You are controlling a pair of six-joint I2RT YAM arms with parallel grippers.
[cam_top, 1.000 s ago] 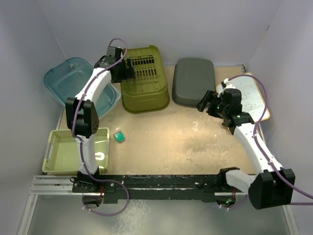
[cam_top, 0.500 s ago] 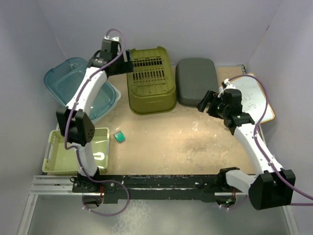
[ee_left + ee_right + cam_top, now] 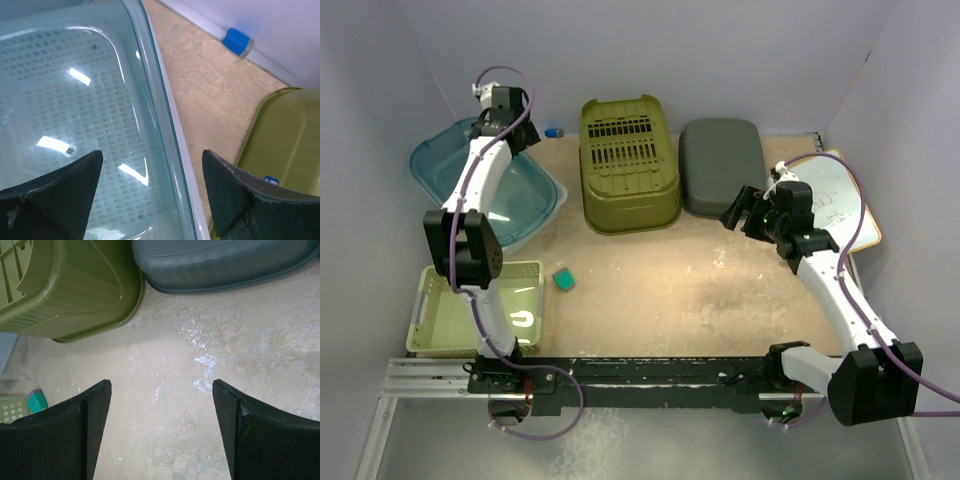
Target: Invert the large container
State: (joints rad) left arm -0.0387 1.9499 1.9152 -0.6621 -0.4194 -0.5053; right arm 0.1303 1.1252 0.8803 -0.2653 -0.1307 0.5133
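Observation:
The large olive-green slatted container lies upside down on the table at the back centre, its base facing up. It also shows in the left wrist view and the right wrist view. My left gripper is open and empty, left of the container and apart from it, above the rim of a blue translucent basin; its jaws stand wide. My right gripper is open and empty over bare table, in front of the grey tub.
A grey tub lies upside down just right of the container. The blue basin is at the back left, a pale green tray at the front left, a small teal block near it. A whiteboard lies at the right; a blue cap by the back wall.
My left gripper has let go of the olive container and swung left over the blue basin. The container has settled flat, slightly further right. The right arm has not moved.

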